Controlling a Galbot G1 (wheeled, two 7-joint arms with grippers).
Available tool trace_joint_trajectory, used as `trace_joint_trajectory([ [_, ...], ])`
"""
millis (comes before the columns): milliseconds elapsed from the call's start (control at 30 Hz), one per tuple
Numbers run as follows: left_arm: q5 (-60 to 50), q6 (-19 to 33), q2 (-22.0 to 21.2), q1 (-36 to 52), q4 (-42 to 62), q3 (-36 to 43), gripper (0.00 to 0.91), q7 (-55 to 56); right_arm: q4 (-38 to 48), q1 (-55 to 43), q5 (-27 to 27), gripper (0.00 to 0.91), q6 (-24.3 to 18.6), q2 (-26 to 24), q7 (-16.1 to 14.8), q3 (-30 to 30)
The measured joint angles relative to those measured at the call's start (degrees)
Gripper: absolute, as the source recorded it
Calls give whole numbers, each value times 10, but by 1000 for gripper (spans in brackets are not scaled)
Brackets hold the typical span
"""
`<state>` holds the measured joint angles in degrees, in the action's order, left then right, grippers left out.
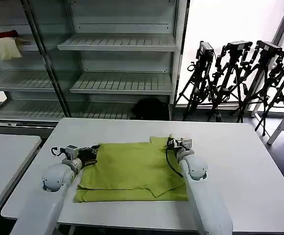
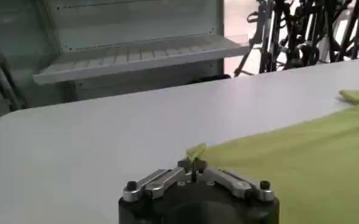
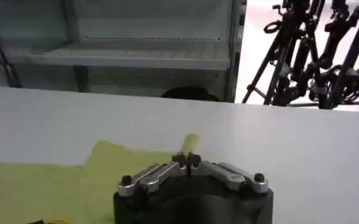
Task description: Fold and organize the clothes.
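Lime cloth in our grippers: left gripper and right gripper each clenched on a far corner of the shirt.
Shirt: lies flat mid-table, partly folded, near edge doubled.
Progress: we judge folding begun, further folds remain.

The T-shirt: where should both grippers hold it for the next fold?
At its far corners, from each side. The T-shirt lies flat, and the left gripper and right gripper have their jaws shut on those thin edges, probably a sound grip.
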<state>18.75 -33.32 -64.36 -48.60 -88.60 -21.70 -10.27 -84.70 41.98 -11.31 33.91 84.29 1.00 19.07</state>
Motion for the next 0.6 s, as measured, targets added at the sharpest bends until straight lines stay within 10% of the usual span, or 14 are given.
trace_joint_trajectory([
  [600, 53, 10, 4, -75, -114, -45, 0, -1, -199, 136, -19, 0, 0, -28, 13, -4],
])
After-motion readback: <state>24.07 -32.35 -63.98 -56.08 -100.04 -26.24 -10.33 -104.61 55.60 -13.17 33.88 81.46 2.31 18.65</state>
